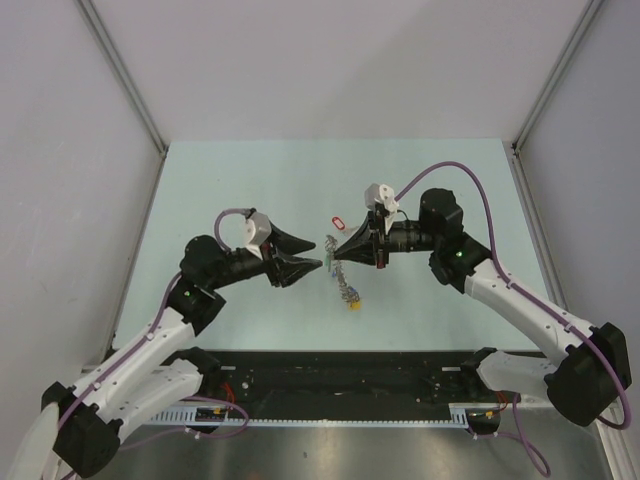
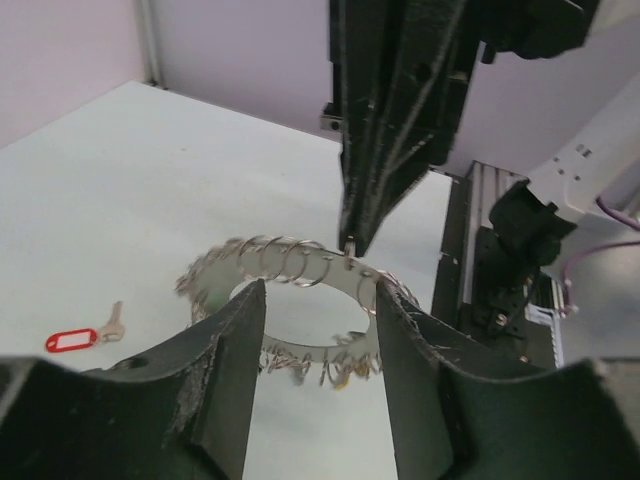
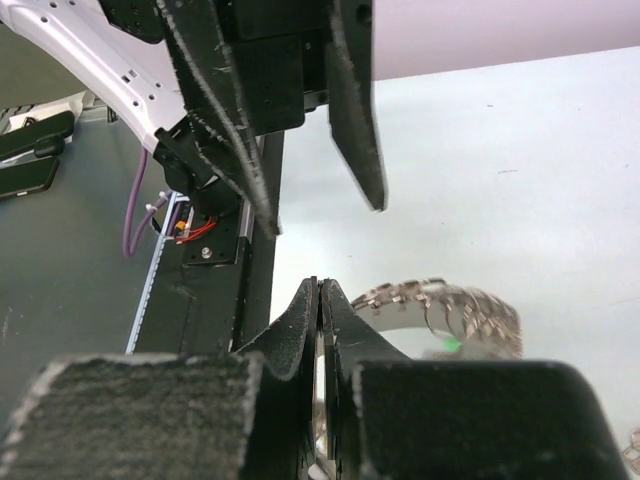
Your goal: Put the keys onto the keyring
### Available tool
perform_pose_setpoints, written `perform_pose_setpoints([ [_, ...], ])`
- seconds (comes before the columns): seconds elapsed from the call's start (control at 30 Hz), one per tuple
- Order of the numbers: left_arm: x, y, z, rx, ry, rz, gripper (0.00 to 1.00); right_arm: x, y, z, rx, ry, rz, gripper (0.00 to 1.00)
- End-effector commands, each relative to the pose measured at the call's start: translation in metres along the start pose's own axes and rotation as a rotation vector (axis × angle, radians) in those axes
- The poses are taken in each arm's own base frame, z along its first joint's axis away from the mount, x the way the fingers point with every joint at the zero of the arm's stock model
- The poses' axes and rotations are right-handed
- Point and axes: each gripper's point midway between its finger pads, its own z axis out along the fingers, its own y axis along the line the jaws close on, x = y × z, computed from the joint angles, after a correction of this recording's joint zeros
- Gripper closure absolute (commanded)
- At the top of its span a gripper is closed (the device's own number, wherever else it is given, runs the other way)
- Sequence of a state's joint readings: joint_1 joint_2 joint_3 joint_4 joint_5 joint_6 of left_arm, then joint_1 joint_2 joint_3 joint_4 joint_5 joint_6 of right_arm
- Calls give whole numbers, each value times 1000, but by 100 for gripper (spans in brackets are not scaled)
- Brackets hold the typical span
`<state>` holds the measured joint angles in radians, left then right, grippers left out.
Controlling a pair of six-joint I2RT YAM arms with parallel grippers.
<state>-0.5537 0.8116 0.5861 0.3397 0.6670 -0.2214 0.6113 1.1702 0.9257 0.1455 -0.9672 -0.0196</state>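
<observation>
My right gripper (image 1: 330, 252) is shut on the edge of the keyring (image 1: 345, 285), a large grey ring fringed with small keys and coloured tags. The ring hangs below its fingertips, tilted over the table (image 1: 250, 190). In the left wrist view the keyring (image 2: 290, 262) shows just beyond my left gripper (image 2: 318, 290), whose jaws stand apart with nothing between them. In the top view my left gripper (image 1: 312, 265) points at the ring from the left, very close to it. The red-tagged key (image 1: 337, 220) lies flat on the table behind both grippers. It also lies at the far left (image 2: 75, 340) of the left wrist view.
A black rail (image 1: 340, 380) with cables runs along the table's near edge, between the arm bases. Aluminium frame posts (image 1: 125, 75) and grey walls close in the table at the sides and back.
</observation>
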Motion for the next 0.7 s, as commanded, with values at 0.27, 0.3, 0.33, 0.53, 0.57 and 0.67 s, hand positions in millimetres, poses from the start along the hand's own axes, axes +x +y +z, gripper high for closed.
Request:
perform_pose_setpoints([
  [0.27,2,-36,7,225,9,77,65,-23,10,1,-35,-60,-85,100],
  [0.3,3,-36,8,222,10,75,67,-23,10,2,-39,-59,-84,100],
  [0.33,3,-36,7,220,9,76,69,-22,10,2,-39,-58,-83,100],
  [0.53,5,-35,10,213,15,65,73,-23,14,7,-56,-61,-84,100],
  [0.57,7,-34,11,207,20,60,73,-24,14,7,-57,-64,-89,100],
  [0.67,8,-30,13,190,27,49,73,-25,16,8,-62,-70,-94,100],
])
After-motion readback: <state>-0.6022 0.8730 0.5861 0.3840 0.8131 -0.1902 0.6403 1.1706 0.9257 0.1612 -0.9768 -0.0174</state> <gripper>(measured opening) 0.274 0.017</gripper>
